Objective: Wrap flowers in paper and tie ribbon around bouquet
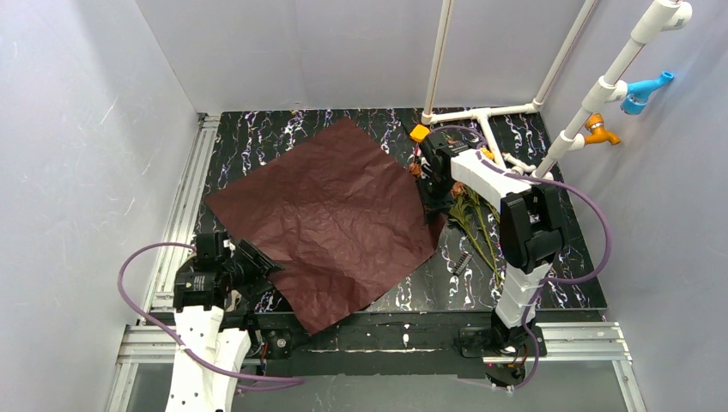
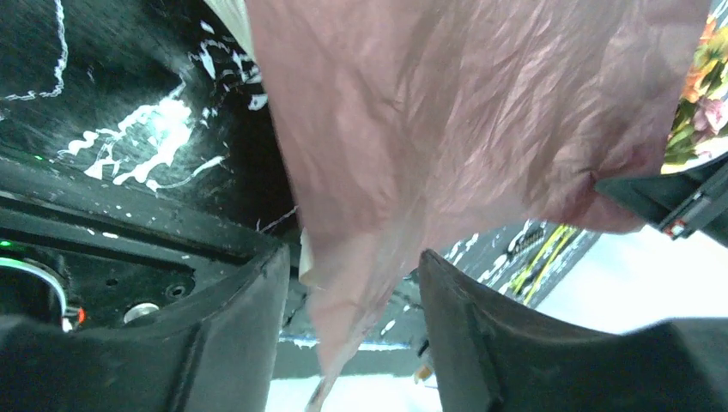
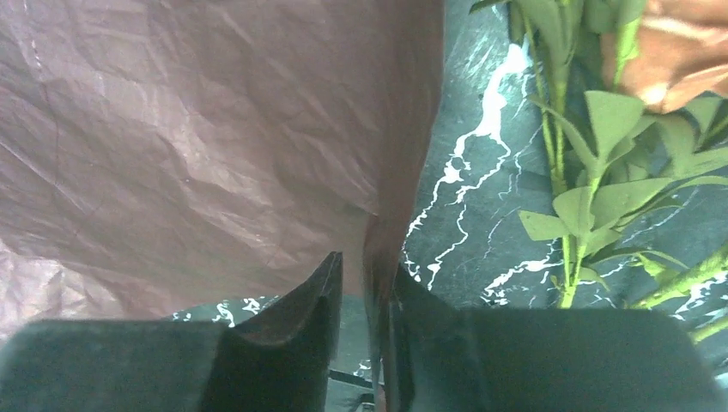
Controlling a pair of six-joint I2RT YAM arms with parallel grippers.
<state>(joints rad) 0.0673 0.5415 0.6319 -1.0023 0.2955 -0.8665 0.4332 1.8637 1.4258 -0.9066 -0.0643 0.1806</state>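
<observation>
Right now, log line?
left pincer open astride crinkled maroon paper sheet corner | right pincer open astride its edge | green-stemmed artificial flowers beside sheet, unwrapped

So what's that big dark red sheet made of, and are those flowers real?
The sheet looks like thin tissue-type paper, matte maroon: it is full of fine crinkles and creases. The flowers look artificial, probably plastic or fabric: the leaves are flat, evenly cut and one uniform green, though I can't be sure.

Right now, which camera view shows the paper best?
The top external view: there the paper lies spread on the table, with nearly its whole outline visible. Each wrist view shows only a crinkled part of it, close up.
</observation>
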